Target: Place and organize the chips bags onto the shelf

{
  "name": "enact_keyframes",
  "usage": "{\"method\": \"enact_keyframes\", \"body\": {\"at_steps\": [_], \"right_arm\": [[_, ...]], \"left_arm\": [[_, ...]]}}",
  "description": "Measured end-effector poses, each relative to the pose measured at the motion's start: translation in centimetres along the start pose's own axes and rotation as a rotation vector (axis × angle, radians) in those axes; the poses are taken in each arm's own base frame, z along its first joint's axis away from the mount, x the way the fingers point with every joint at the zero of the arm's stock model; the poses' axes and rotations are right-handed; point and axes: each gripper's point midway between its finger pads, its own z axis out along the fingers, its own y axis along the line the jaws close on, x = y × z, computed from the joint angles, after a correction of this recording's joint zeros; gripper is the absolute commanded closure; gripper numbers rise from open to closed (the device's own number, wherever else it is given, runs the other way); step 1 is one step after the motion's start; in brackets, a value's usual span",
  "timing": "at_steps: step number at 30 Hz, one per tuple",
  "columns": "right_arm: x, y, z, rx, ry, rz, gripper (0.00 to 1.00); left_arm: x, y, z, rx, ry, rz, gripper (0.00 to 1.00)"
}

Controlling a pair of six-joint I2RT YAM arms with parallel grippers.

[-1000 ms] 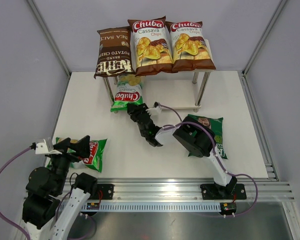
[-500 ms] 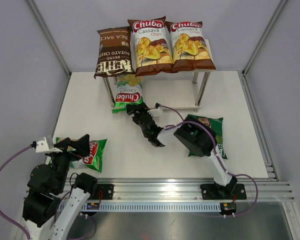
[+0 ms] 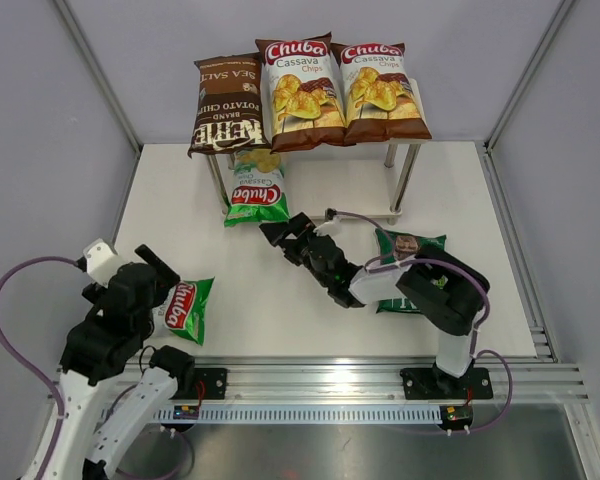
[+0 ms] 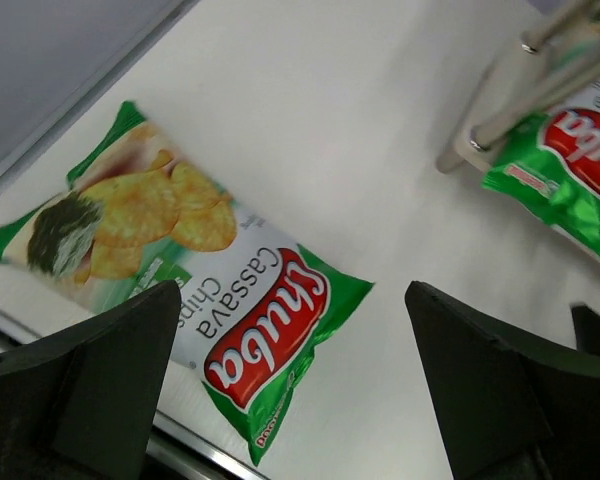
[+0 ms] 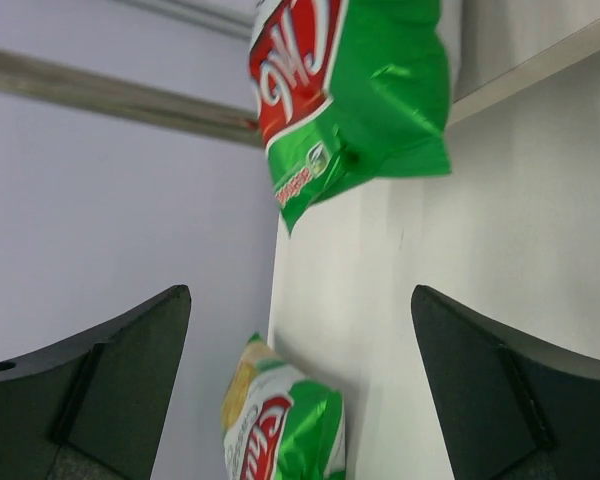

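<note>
1. Right pincer (image 3: pixel 288 230) is spread wide and empty at mid-frame. It sits just below the light green glossy "Chuba" bag (image 3: pixel 255 190), which pokes out of the pale wood two-tier shelf (image 3: pixel 355 188). The bag's long axis runs up-frame, logo end nearest.
2. Left wrist view: the left pincer (image 4: pixel 292 300) gapes empty above the second light green bag (image 4: pixel 210 320), which lies diagonally on the white surface (image 4: pixel 380 120) at left. It is probably light, crinkly and slippery, so pinch a sealed end seam.
3. Right wrist view: the right pincer (image 5: pixel 300 300) is agape, and the first bag (image 5: pixel 350 90) overhangs at the top.
</note>
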Motion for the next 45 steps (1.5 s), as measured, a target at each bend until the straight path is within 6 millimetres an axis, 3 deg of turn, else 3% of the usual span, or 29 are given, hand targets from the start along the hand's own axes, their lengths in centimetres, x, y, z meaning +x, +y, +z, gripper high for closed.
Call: {"method": "enact_keyframes", "body": {"at_steps": [3, 6, 10, 13, 19, 22, 29, 34, 40, 44, 45], "right_arm": [[0.1, 0.7, -2.7, -0.007, 0.073, -0.047, 0.0], [-0.2, 0.4, -5.0, 0.04, 0.128, -0.117, 0.01], [-1.2, 1.1, -7.7, 0.07, 0.172, -0.224, 0.0], [-2.5, 2.1, -9.8, 0.053, 0.188, -0.287, 0.01], [-4.7, 2.1, -13.4, 0.036, 0.201, -0.379, 0.01], [-5.2, 2.3, -14.8, 0.02, 0.204, -0.41, 0.0], [-6.3, 2.2, -16.4, 0.014, 0.189, -0.44, 0.01], [-6.9, 2.1, -17.0, 0.027, 0.178, -0.46, 0.01], [-7.8, 2.3, -17.5, 0.03, 0.151, -0.467, 0.0], [-8.3, 1.9, -17.6, 0.049, 0.135, -0.473, 0.0], [-8.4, 1.8, -17.7, 0.053, 0.134, -0.474, 0.01]], "left_arm": [[1.4, 1.8, 0.6, -0.182, 0.05, -0.107, 0.01], [3.3, 2.2, 1.7, -0.309, 0.087, -0.242, 0.01], [7.4, 3.6, 3.0, -0.436, 0.137, -0.343, 0.01], [10.0, 5.1, 2.8, -0.487, 0.17, -0.392, 0.01], [11.6, 6.0, 3.2, -0.525, 0.172, -0.439, 0.01], [12.2, 6.2, 3.6, -0.553, 0.178, -0.427, 0.06], [15.2, 6.5, 5.2, -0.58, 0.244, -0.337, 0.1], [17.4, 2.6, 7.3, -0.456, 0.357, -0.347, 0.09], [19.3, -2.4, 9.0, -0.13, 0.412, -0.374, 0.25], [19.6, -4.1, 9.0, -0.016, 0.424, -0.385, 0.48], [19.7, -4.4, 9.0, 0.003, 0.427, -0.384, 0.61]]}}
